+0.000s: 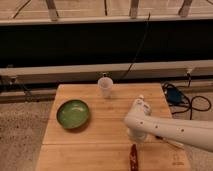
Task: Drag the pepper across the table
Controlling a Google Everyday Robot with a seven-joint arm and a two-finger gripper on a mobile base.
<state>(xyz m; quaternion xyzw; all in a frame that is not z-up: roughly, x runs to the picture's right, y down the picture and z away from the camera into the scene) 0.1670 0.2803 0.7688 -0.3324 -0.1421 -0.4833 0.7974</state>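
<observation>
The pepper (133,157) is a slim dark-red chili held by my gripper low over the wooden plank table (90,145), near its front edge and right of centre. My white arm reaches in from the right. The gripper (136,136) hangs under the arm's end, at the pepper's top and close above the tabletop. The arm hides the fingers.
A green bowl (73,113) sits on the left half of the table. A white cup (105,87) stands near the back edge, centre. Cables and a blue object (176,96) lie on the floor to the right. A dark wall runs behind.
</observation>
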